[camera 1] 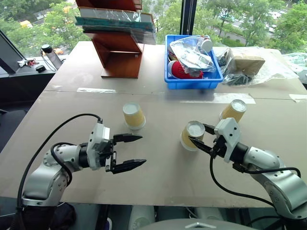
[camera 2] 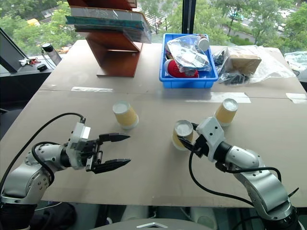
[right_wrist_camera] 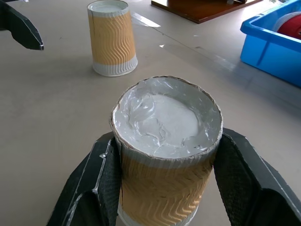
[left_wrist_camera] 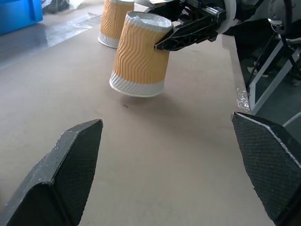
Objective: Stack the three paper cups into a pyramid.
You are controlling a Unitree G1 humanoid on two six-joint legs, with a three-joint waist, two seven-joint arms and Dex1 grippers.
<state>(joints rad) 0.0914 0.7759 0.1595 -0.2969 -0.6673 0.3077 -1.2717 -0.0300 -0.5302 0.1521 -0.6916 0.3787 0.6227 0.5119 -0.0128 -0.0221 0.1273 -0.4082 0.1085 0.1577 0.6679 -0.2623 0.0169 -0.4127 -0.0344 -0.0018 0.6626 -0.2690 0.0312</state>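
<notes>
Cup clamped and tilted above brown surface

Ribbed mustard paper, white rim, white recessed bottom: held cup (camera 1: pixel 193 135) upside down, lifted, pinched between right gripper (camera 1: pixel 204 137) jaws. Second cup (camera 1: pixel 134 115) inverted on the board, left of it; third cup (camera 1: pixel 233 110) just behind the right wrist. Left gripper (camera 1: pixel 128 152) jaws spread wide, holding nothing, near the front edge. Matte brown surface (camera 1: pixel 158 167), taped seams. Blue plastic bin (camera 1: pixel 192 81), wooden rack (camera 1: pixel 117 55) behind; windows, green trees beyond.

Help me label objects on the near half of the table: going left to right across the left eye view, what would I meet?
Left end effector, open → upside-down paper cup → tilted paper cup gripped by the right end effector → third paper cup.
</notes>
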